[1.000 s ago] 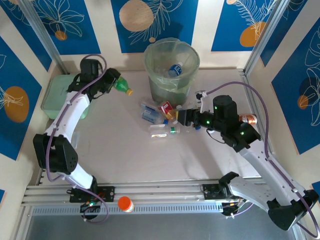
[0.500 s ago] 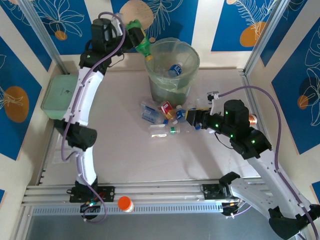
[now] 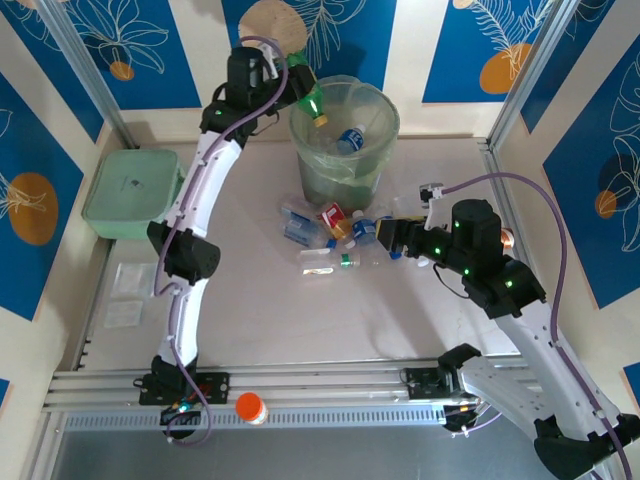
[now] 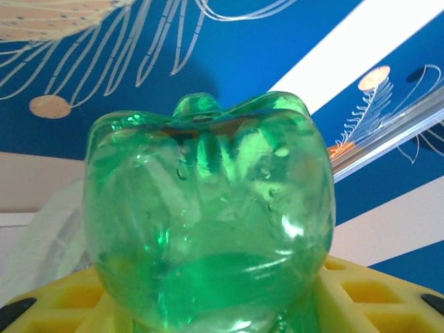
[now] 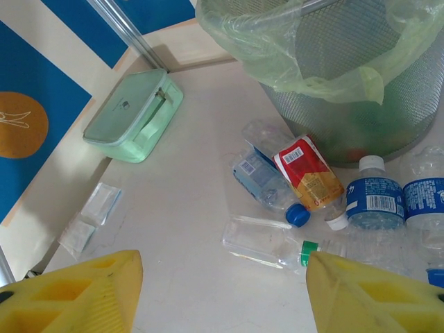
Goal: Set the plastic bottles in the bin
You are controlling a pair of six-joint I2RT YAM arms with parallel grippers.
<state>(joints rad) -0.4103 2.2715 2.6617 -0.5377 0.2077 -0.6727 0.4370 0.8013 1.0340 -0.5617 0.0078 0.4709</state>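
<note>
Hovering just short of the round mesh bin point(image 5: 409, 118), your right hand point(image 5: 222, 277) gapes wide, holding nothing, above crinkled clear bottles point(image 5: 253, 177) at the bin's foot. Over the bin's filmy-lined rim, your left hand point(image 3: 296, 80) clamps a glossy green bottle point(image 4: 208, 222).

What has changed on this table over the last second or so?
The left fingers carried the green bottle up and right, from near the mint-green box to the bin, cap pointing in; not let go yet. The right fingers drew back slightly, open and empty. The bottle pile on the table and the bottle in the bin stayed put.
</note>
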